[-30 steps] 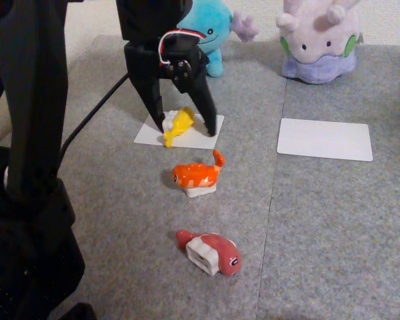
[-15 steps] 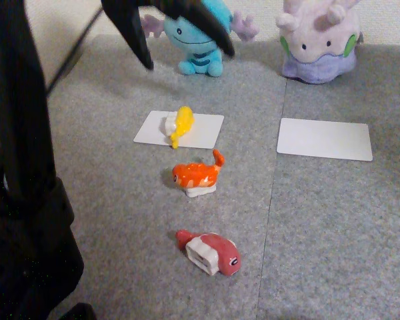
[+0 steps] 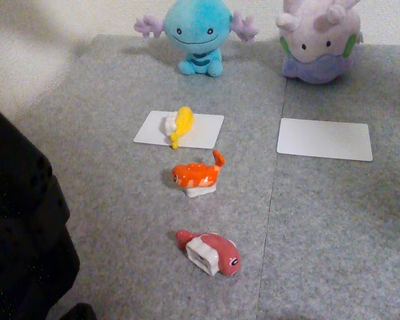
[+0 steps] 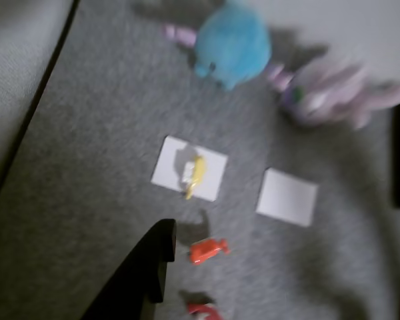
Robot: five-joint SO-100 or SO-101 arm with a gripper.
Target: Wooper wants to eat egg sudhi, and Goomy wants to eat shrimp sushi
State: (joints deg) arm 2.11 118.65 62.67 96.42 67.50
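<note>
egg sudhi (image 3: pixel 179 123) on white card (image 3: pixel 203 131) in front of fuzzy Wooper (image 3: pixel 197 33).
Glossy shrimp sushi (image 3: pixel 198 175) on grey felt mat (image 3: pixel 120 200); Goomy (image 3: pixel 318 40) behind other card (image 3: pixel 325 139). Gripper (image 4: pixel 153 267) blurred, jaw state unclear.

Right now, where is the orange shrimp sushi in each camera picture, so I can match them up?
Fixed view: shrimp sushi sits left of centre on the grey mat, just below the white card holding the egg sushi.
Wrist view: shrimp sushi is low and central, blurred, beside a dark gripper finger.
Shared landmark: that white card in front of Wooper.
</note>
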